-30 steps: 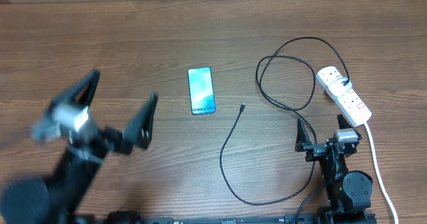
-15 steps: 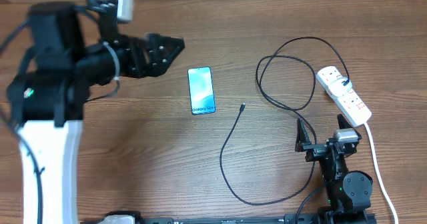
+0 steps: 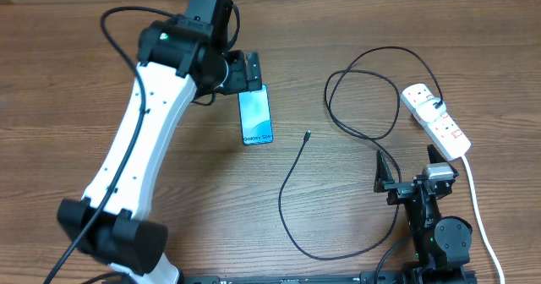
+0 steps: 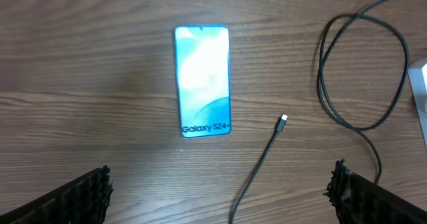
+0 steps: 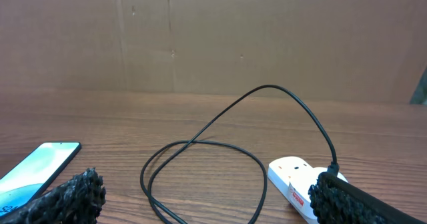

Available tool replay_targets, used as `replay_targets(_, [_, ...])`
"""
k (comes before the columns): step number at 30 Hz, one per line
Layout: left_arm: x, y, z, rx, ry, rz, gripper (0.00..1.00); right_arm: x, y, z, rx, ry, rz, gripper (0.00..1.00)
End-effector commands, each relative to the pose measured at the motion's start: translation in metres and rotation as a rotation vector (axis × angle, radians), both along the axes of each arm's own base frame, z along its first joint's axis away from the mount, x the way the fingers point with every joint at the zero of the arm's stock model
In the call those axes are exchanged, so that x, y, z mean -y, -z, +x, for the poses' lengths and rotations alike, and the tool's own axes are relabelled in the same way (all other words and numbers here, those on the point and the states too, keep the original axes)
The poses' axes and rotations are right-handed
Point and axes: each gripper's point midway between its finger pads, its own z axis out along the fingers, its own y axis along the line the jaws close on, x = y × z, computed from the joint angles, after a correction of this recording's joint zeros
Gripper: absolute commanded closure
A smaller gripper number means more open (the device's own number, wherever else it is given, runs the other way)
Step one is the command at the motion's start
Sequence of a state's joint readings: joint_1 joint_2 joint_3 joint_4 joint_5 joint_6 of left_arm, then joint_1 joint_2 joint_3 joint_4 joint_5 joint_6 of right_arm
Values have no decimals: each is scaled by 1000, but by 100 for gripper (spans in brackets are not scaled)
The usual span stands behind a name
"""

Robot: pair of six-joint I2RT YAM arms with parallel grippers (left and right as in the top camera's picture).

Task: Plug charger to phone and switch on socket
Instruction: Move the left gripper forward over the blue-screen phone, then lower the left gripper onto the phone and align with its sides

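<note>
The phone (image 3: 256, 115) lies flat mid-table, screen up; it also shows in the left wrist view (image 4: 202, 81) and the right wrist view (image 5: 37, 167). The charger cable (image 3: 292, 191) curves across the table, its small plug (image 3: 307, 135) lying free just right of the phone's near end, apart from it (image 4: 283, 120). Its other end runs to the white socket strip (image 3: 435, 121) at the right. My left gripper (image 3: 245, 73) hovers above the phone's far end, open and empty (image 4: 220, 174). My right gripper (image 3: 408, 167) rests open and empty near the strip (image 5: 207, 191).
The strip's thick white cord (image 3: 478, 208) runs down the right side to the front edge. The charger cable forms a double loop (image 3: 363, 98) left of the strip, also in the right wrist view (image 5: 200, 144). A brown wall (image 5: 213, 37) stands behind the table.
My left arm has swung from the table's left side up and right, and now stands over the phone's far end. The right arm, phone, cable and strip have not moved.
</note>
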State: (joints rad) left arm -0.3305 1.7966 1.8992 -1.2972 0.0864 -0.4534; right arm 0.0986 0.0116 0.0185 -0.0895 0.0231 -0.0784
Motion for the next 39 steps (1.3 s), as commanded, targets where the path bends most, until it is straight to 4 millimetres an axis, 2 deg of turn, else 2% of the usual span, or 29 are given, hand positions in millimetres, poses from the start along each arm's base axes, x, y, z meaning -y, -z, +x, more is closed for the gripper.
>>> replay_targets(1, [18,9,9,-28,6,-64,0,1,2,0,4,2,2,0])
replay_targets(4, [16,27,17,-54,-29,-26,0,1,2,0,4,2,2,0])
replay_targets(8, [21,60,21,-115,-27,40,0,1,2,0,4,2,2,0])
replay_targets(12, [17,92,25,-148,-41,161,0,1,2,0,4,2,2,0])
replay_targets(14, [23,109,27,-171,-31,179,0,1,2,0,4,2,2,0])
replay_targets(26, [28,161,34,-243,-53,217,0,1,2,0,4,2,2,0])
replay_targets(34, [31,176,39,-246,-50,216,0,1,2,0,4,2,3,0])
replay_targets(39, [33,194,37,-279,-42,222,0,1,2,0,4,2,3,0])
